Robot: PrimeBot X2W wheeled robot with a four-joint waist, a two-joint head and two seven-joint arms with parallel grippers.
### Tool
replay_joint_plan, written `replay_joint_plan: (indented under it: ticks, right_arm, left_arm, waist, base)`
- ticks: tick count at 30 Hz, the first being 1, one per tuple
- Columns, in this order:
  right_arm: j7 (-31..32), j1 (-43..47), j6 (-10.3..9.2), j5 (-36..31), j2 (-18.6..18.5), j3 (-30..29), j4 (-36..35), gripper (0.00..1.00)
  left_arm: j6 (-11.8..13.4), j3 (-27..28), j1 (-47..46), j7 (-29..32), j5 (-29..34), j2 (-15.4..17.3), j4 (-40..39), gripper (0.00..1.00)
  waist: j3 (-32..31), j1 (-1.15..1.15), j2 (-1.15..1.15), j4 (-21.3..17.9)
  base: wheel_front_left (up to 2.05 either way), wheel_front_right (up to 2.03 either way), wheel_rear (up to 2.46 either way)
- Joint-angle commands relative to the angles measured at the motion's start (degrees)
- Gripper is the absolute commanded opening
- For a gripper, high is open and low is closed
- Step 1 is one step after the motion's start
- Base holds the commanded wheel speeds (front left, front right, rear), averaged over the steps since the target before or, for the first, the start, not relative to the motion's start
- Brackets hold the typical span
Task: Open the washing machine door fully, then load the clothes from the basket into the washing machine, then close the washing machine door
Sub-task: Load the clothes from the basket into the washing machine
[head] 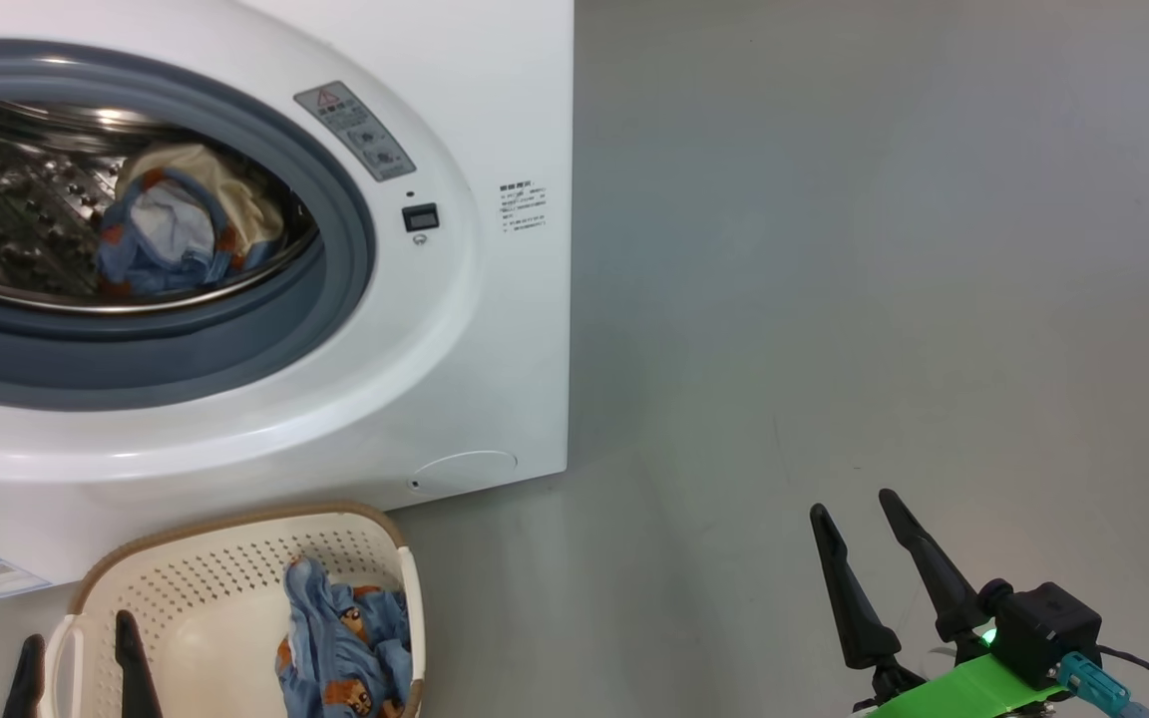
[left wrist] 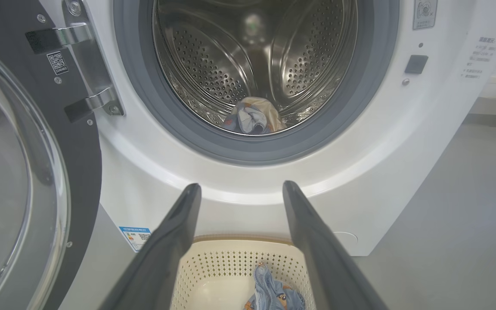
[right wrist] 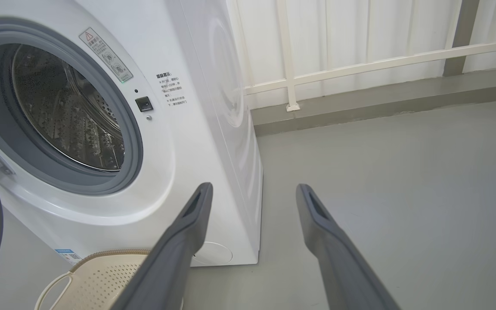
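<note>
Though the washing machine door stands wide and one blue garment lies in the drum beyond the open, empty left claw, another garment waits in the basket beneath it, the right claw open too.

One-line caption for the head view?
First garment in washing machine, second garment in basket; left gripper and right gripper open, empty.

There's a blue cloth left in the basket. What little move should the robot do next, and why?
Probably lower the open left end effector onto the blue garment in the basket. The door stands open, another garment lies in the drum, and this end effector is nearest the basket.
</note>
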Motion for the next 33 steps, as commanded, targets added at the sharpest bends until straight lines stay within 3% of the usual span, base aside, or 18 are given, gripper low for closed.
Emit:
replay_joint_plan:
  ticks: [1,33]
  right_arm:
    - [-0.3,-0.1,0.08,-0.9,0.0,1.2,-1.5,1.0]
    - [-0.3,0.1,0.08,-1.2,0.0,1.4,-0.8,1.0]
  left_arm:
    - [-0.2,2.4,-0.5,-0.8,1.0,0.0,-1.3,1.0]
    - [-3.5,4.4,-1.6,-0.8,4.0,-3.9,0.1,1.0]
  waist:
    - [0.3,0.0,0.0,0.2]
    - [-0.8,0.0,0.0,1.8]
  base:
    - [0.0,0.0,0.0]
    - [0.0,0.0,0.0]
